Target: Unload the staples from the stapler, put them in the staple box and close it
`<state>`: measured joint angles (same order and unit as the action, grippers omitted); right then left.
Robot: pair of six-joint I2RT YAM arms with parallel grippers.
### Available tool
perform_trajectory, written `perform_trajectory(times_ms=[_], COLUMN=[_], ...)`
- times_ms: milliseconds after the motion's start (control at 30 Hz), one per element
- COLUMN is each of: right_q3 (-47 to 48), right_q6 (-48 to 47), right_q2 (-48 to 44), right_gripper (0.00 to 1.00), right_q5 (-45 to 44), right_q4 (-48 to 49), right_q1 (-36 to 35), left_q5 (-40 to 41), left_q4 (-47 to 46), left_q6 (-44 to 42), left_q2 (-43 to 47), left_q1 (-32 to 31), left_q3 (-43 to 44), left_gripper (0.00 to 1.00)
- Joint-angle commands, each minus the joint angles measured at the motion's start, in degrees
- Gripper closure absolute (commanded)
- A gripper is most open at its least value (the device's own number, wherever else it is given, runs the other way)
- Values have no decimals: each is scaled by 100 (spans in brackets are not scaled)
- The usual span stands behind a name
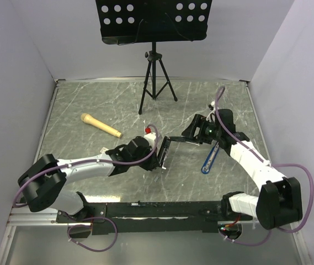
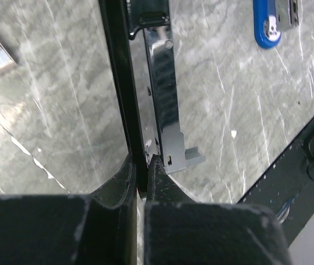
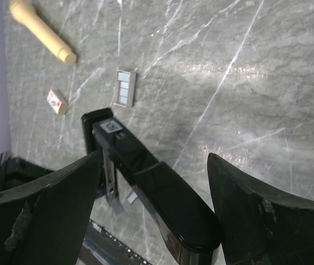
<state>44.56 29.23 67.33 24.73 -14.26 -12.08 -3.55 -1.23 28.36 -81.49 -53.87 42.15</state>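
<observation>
Stapler (image 1: 164, 153) pinched in left gripper (image 2: 143, 163); right gripper (image 3: 154, 161) wide around its top arm.

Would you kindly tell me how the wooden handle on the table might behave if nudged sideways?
The wooden handle looks round and smooth, so it would probably roll. It seems to taper, so it may curve rather than roll straight. It looks rigid, unlikely to bend.

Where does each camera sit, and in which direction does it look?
Top: above and behind the left arm and right arm, both in view, looking down on the table.
Left wrist: on the left arm, looking along the left gripper, shut on the stapler.
Right wrist: on the right arm, looking past the open right gripper to the table.
Shared: both wrist views show the stapler.
</observation>
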Motion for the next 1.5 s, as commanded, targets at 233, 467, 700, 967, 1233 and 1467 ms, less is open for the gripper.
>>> perform_trajectory(times_ms=[233,467,700,967,1233,1467], right_q3=[247,203,290,580,861,1810], right_q6=[311,556,768,829,926,549], right_q2=[614,878,1247,1932,2381,2645], right_gripper=[17,17,17,18,18,16], right_q5=[-311,-565,-926,-935,-979,-812], right_q4=[1171,1408,1734,1988,2121,1471], right_q1=[-260,-655,-963,-1095,-1288,-1192], left_q5=[-1296,-1586,-1956,-1930,-1570,-1395], left_q4=[-1405,-1713,-2038,-1951,-1495,-1432], left_q6=[-278,-305,-585,-876,-1025,-868], left_q2=[704,758,793,863,372,11], left_q1=[-212,-230,-370,-388,-388,-326], left_q3=[-356,-480,-550,-533,2,180], left_gripper=[99,99,99,99,99,99])
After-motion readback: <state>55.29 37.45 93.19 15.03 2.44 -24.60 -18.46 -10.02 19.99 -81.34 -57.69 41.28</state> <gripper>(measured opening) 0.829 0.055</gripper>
